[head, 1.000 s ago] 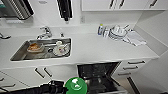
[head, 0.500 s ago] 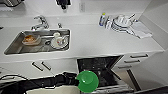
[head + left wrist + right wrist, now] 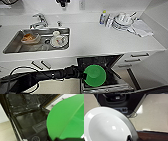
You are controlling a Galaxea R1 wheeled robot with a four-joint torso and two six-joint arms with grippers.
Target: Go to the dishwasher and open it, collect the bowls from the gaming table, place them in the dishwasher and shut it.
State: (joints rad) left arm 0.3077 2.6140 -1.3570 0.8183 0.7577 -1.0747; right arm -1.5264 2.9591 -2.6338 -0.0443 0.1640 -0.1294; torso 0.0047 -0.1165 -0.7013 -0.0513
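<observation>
The dishwasher (image 3: 100,60) stands open under the white counter, with its dark interior (image 3: 30,120) and lowered door showing. My left arm reaches in from the left. Its gripper (image 3: 82,73) is shut on the rim of a bright green bowl (image 3: 95,75), held above the open door. The same bowl (image 3: 66,119) looms large in the left wrist view. In the right wrist view a white bowl (image 3: 107,126) hangs over the beige floor, gripped at its rim by my right gripper (image 3: 129,138). The gaming table is out of view.
A steel sink (image 3: 15,47) with dishes in it lies left of the dishwasher, a faucet (image 3: 40,21) behind it. Stacked dishes (image 3: 122,21), a bottle (image 3: 102,17) and a cloth (image 3: 142,27) sit at the counter's back right. White drawers (image 3: 140,55) flank the dishwasher.
My left arm has carried the green bowl right and forward, from beside the dishwasher to over its open door. The camera has shifted a little.
</observation>
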